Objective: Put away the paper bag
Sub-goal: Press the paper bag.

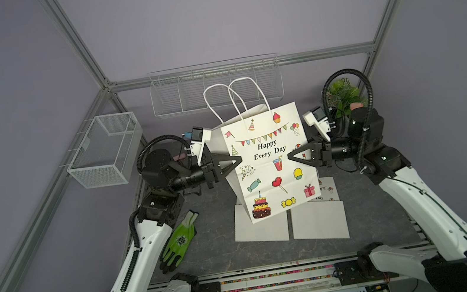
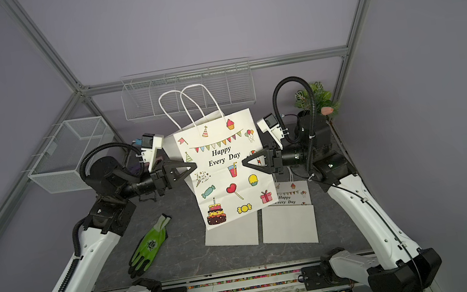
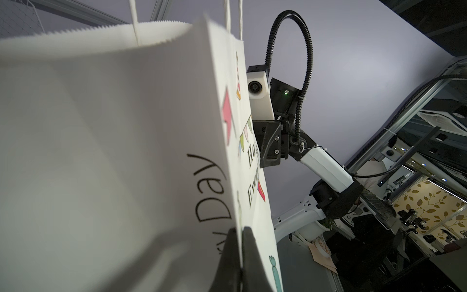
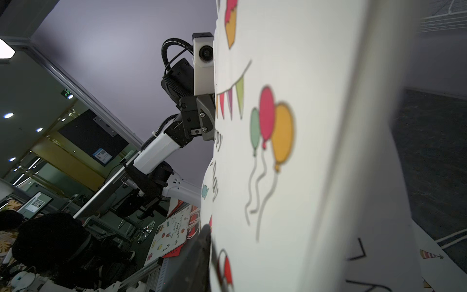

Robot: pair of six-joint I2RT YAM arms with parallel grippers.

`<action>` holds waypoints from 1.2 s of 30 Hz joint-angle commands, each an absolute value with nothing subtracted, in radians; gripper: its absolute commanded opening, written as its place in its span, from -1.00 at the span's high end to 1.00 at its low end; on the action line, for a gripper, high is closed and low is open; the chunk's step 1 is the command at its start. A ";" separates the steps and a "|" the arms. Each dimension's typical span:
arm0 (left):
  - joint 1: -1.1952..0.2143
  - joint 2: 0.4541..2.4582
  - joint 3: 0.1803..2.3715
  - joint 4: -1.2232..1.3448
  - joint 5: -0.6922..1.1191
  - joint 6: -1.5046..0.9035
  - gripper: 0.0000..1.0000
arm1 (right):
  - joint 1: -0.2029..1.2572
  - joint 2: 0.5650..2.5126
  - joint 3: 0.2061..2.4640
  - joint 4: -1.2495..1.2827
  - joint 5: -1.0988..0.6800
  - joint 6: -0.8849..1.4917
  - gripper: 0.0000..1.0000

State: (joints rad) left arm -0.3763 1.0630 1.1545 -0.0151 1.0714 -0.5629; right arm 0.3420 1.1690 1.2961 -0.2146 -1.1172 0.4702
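A white paper bag printed "Happy Every Day" hangs upright and slightly tilted above the table, its twine handles standing up. My left gripper is shut on the front panel's left edge, one finger in front and one against the side panel. At the right edge, my right gripper reaches over the front panel. In the right wrist view one finger lies against the printed face of the bag. The other finger is hidden behind the paper.
Two flat folded bags lie on the dark table under the held one. A green glove lies at the front left. A mesh basket hangs on the left frame, a wire rack on the back rail, a plant at the back right.
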 commanded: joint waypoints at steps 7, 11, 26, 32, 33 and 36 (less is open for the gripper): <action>-0.381 1.037 1.149 -0.090 1.081 -0.466 1.00 | 0.336 1.138 1.340 -0.310 -1.135 0.408 0.23; -0.381 1.034 1.146 -0.109 1.081 -0.445 1.00 | 0.319 1.127 1.359 -0.309 -1.124 0.421 0.34; -0.369 1.038 1.180 -0.231 0.952 -0.385 0.35 | 0.318 1.118 1.359 -0.311 -1.125 0.435 0.86; -0.103 0.872 1.155 -0.290 0.734 -0.453 -0.67 | 0.273 1.118 1.379 -0.285 -1.165 0.459 0.87; -0.058 0.848 1.130 -0.251 0.743 -0.492 -0.83 | 0.260 1.125 1.379 -0.249 -1.181 0.492 0.87; -0.014 0.840 1.093 -0.167 0.795 -0.564 -0.99 | 0.226 1.159 1.385 -0.105 -1.235 0.611 0.87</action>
State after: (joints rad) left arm -0.0372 0.8490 1.1275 -0.2420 0.7898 -0.4812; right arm 0.2485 1.1427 1.3552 -0.2581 -1.1637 0.5060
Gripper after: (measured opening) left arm 0.986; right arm 0.067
